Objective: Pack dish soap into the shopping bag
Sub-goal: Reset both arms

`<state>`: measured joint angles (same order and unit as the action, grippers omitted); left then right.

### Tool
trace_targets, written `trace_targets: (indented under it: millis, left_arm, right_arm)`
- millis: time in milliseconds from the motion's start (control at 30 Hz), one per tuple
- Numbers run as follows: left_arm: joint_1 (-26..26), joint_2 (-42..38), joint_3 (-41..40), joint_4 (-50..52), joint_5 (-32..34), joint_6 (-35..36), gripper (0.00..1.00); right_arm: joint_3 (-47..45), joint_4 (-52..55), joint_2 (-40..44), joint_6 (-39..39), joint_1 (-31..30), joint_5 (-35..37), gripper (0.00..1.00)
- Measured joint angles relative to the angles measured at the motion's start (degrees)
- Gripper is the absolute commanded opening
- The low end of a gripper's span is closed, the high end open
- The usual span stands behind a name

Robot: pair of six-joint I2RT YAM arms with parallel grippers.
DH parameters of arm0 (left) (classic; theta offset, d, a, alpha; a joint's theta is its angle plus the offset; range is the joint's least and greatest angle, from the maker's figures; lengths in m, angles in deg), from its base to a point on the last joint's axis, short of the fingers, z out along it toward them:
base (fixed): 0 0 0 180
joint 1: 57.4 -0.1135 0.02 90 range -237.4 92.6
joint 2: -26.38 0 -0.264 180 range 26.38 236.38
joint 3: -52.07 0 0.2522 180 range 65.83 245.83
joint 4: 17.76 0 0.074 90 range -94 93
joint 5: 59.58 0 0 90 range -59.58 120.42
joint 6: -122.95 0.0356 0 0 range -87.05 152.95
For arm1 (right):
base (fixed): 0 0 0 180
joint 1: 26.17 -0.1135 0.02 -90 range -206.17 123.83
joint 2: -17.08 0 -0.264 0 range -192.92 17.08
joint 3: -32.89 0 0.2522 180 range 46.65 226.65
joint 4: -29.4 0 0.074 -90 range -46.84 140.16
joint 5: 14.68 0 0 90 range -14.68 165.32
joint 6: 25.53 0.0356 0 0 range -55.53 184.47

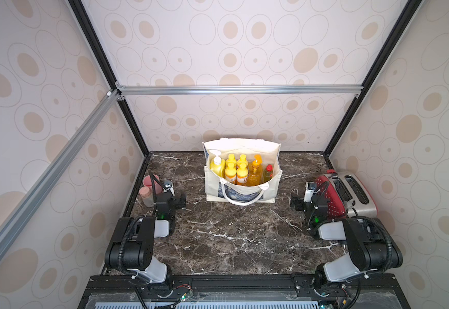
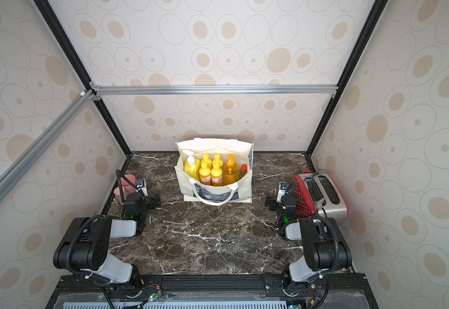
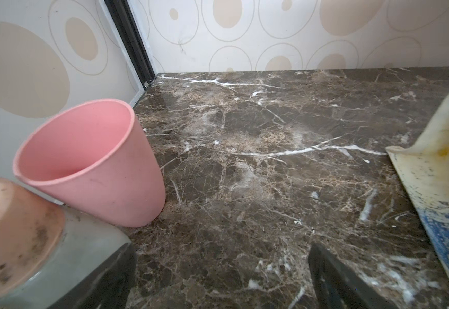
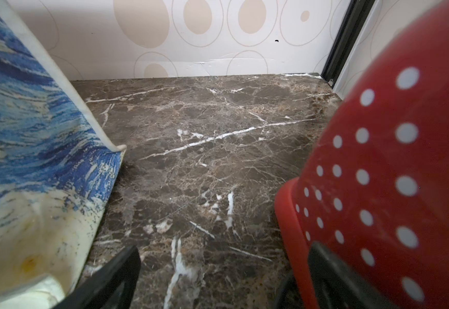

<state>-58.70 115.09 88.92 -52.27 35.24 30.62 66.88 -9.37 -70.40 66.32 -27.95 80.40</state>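
Dish soap looks packed, as far as I can see. In both top views seven bottles stand upright inside the shopping bag [image 1: 268,191], which sits mid-table toward the back wall, mouth open, a rope handle flopped over its front. From one end to the other: yellow white-pump bottle [image 1: 217,167], four small orange yellow-capped bottles [image 1: 242,176] in a 2x2 block, clear orange pump bottle [image 1: 255,172], greenish red-capped bottle [image 1: 268,173]. Can't tell if anything else is tucked down behind the bag walls.

No bottle shows on the marble table [image 1: 231,240] outside the bag. Only other items: pink cup [image 3: 97,171] & cork-stoppered jar [image 3: 17,235] at the left edge, red dotted toaster [image 1: 351,192] at the right. None of those are mine to pack.

My left gripper [image 3: 222,247]: fingers spread wide, bare marble btw them, holding nothing, low nr the cup & jar. My right gripper [image 4: 224,248]: same, wide apart & empty, just beside the toaster. Each is off to its own side of the bag, not touching it.

My read: job done or v. nearly. I see nothing left to pick up. If another bottle exists, it's out of sight.
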Motion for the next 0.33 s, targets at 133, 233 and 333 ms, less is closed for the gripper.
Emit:
trace_targets:
  millis: [133,233,333]
  left_arm:
    - [0.00,0.00,0.00,0.24,-0.26,0.07,0.99]
    - [0.00,0.00,0.00,0.35,-0.37,0.07,0.99]
    - [0.00,0.00,0.00,0.35,-0.46,0.07,0.99]
  right_arm:
    - [0.57,1.57,0.02,0.00,0.00,-0.39,1.00]
    - [0.61,2.64,0.00,0.00,0.02,-0.42,1.00]
    - [0.63,3.08,0.02,0.00,0.02,-0.46,1.00]
